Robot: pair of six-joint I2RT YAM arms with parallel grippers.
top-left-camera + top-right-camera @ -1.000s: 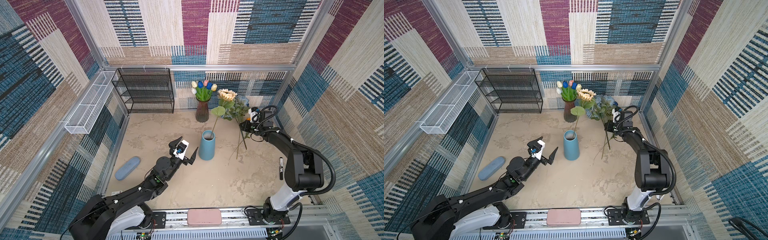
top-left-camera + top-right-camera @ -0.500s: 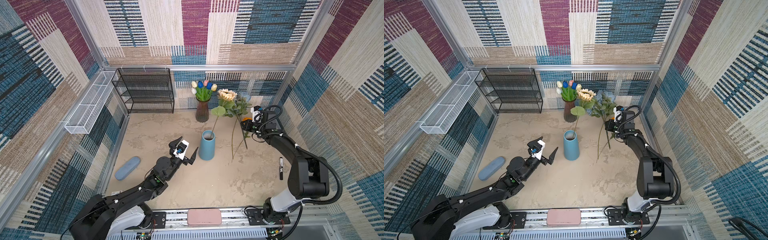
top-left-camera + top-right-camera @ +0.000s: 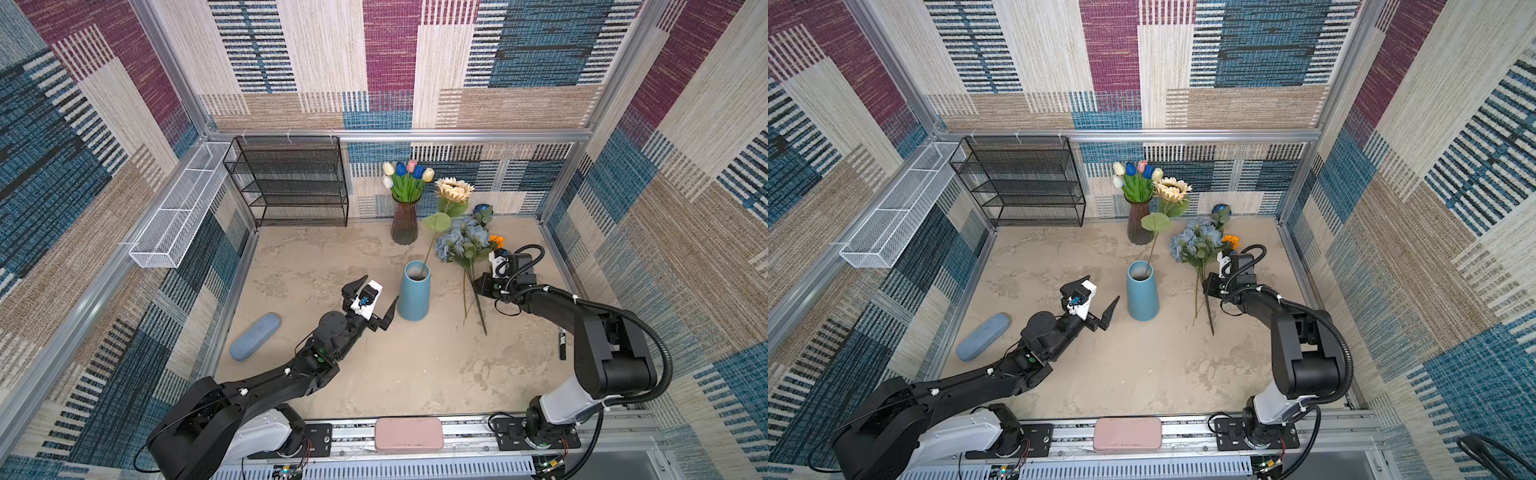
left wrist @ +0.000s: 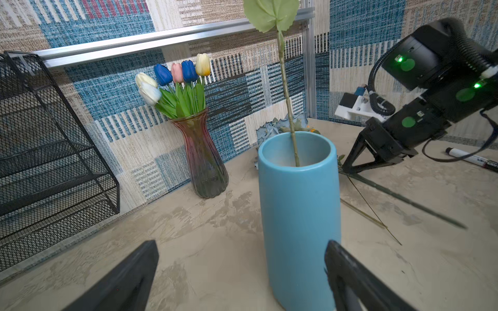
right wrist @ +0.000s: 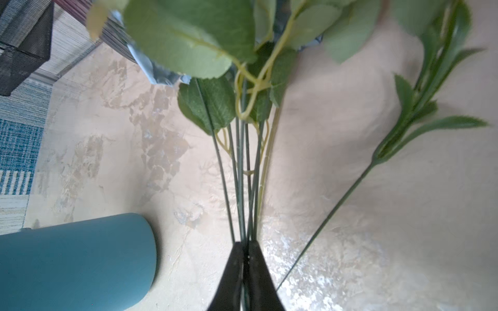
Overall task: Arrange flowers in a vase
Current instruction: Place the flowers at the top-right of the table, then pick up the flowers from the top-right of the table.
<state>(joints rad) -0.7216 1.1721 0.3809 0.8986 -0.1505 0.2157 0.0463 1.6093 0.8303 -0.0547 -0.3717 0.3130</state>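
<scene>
A blue vase stands mid-table with the cream sunflower stem in it. My left gripper is open just left of the vase, holding nothing. My right gripper is shut on the thin stems of the pale blue rose bunch, right of the vase. The stem ends trail on the table. An orange bloom and a deep blue rose lie behind it. Tulips fill a maroon glass vase.
A black wire shelf stands at the back left, with a white wire basket on the left wall. A blue case lies front left and a black marker front right. A pink block sits on the front rail.
My right gripper has come forward and down with the rose bunch, and the blooms have dropped lower. The left arm has not moved.
</scene>
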